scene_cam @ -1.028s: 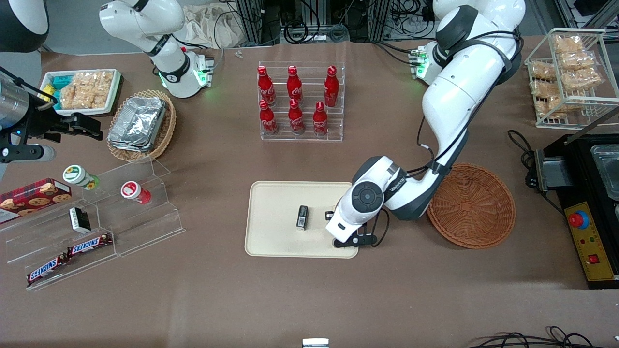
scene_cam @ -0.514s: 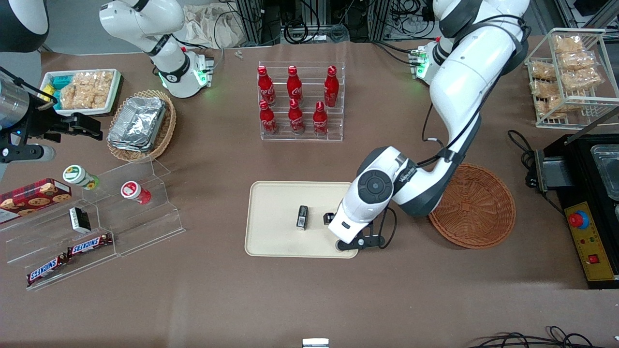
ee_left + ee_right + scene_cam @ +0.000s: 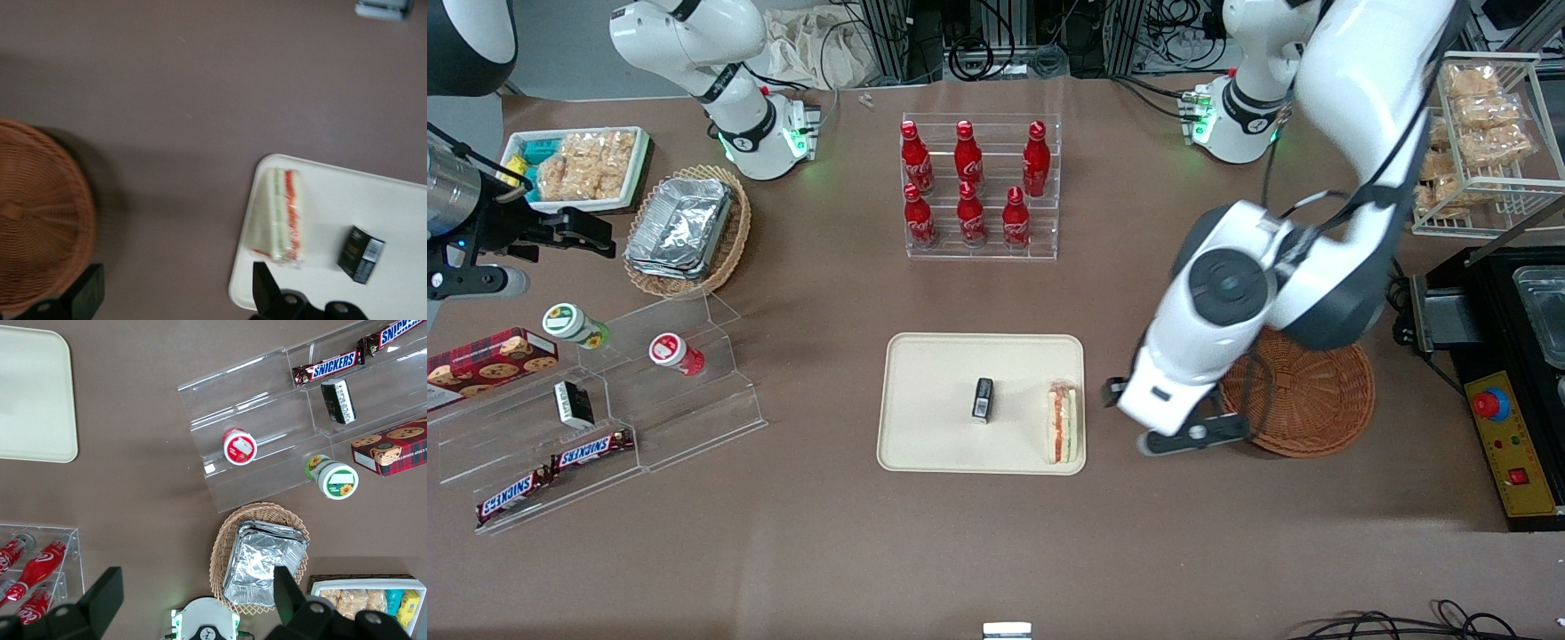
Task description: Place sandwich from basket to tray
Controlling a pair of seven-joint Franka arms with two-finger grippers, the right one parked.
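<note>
Front view, change: the sandwich [image 3: 1063, 424] now lies uncovered on the tray [image 3: 934, 364], along the short edge nearest the basket [image 3: 1316, 400], standing on its cut side with the filling stripes showing.
Gripper: the gripper [image 3: 1138, 416] hangs above bare table between tray and basket, fingers [image 3: 87, 293] spread apart and holding nothing.
Against earlier frames: half a second ago the arm's wrist hung low over that tray edge and hid the sandwich; it has since lifted and swung toward the basket.
Basket: empty.
Tray, other item: a small dark packet [image 3: 983, 398] near the middle, apart from the sandwich.
Task meaning: placement looks complete; only withdrawal remains.
</note>
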